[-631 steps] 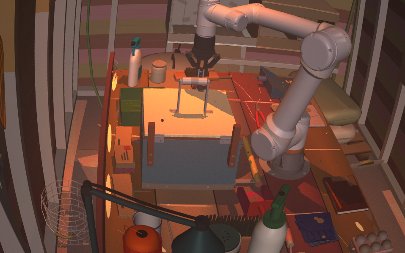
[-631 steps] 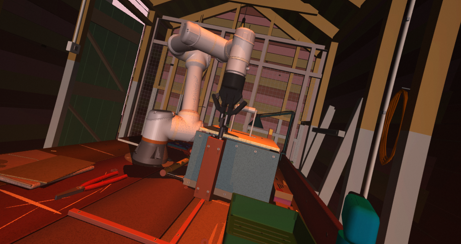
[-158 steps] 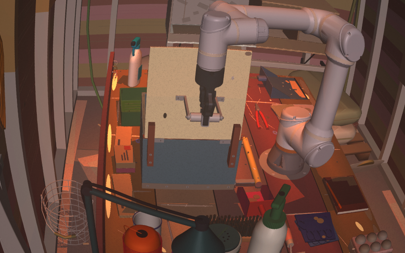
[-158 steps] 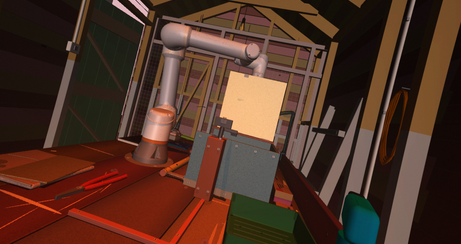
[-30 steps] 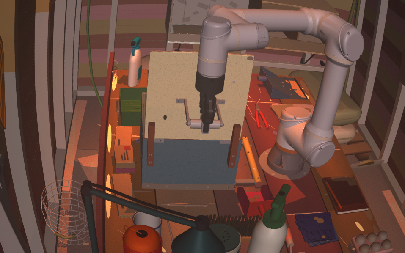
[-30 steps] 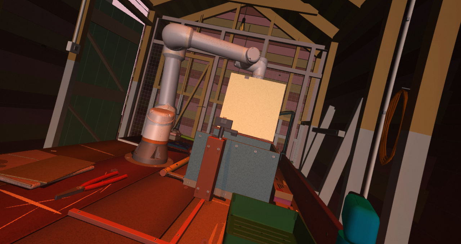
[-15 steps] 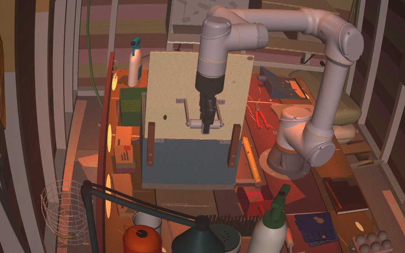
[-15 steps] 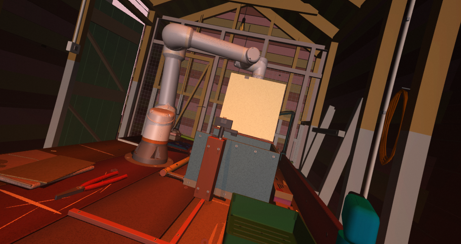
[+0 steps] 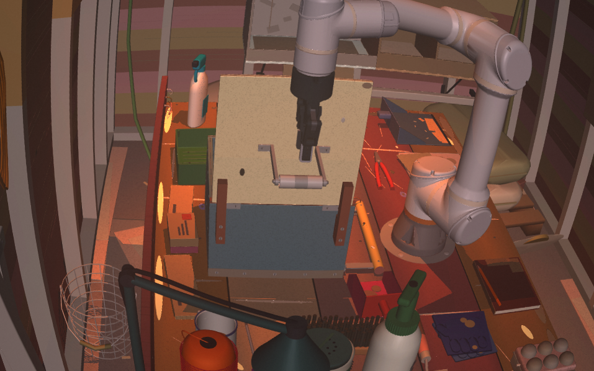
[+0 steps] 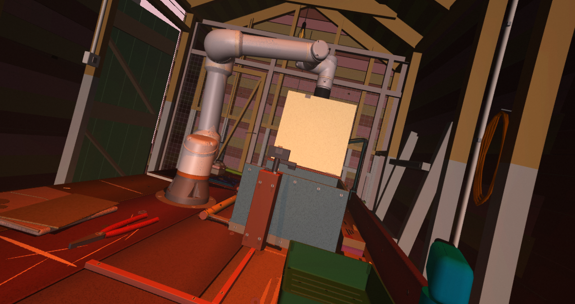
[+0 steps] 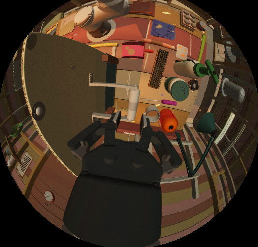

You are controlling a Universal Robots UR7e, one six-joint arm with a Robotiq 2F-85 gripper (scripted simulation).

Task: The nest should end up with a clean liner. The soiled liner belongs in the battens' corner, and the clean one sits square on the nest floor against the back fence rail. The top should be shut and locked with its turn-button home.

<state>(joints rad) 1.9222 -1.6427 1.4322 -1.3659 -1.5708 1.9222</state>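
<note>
The lid's bar handle (image 9: pixel 300 181) (image 11: pixel 133 104), a grey roller on two metal arms, sticks out from the pale lid (image 9: pixel 289 138) (image 10: pixel 315 131), which stands raised, nearly upright, over the grey nest box (image 9: pixel 277 237) (image 10: pixel 295 210). A dark turn-button (image 10: pixel 280 154) sits on top of a brown post on the box's side. The nest floor and any liner inside are hidden. Thin red battens (image 10: pixel 161 272) form a corner on the table beside the box. My gripper (image 9: pixel 306 154) (image 11: pixel 130 120) is above the handle, close in front of the lid, open and empty.
Behind the box stand a spray bottle (image 9: pixel 196 94) and a green crate (image 9: pixel 192 154) (image 10: pixel 327 276). Pliers (image 9: pixel 382 170), a yellow tube (image 9: pixel 368 235), a red block (image 9: pixel 369 290) and a brush lie right and front. A lamp (image 9: pixel 289 344) and a second spray bottle (image 9: pixel 398 330) crowd the front edge.
</note>
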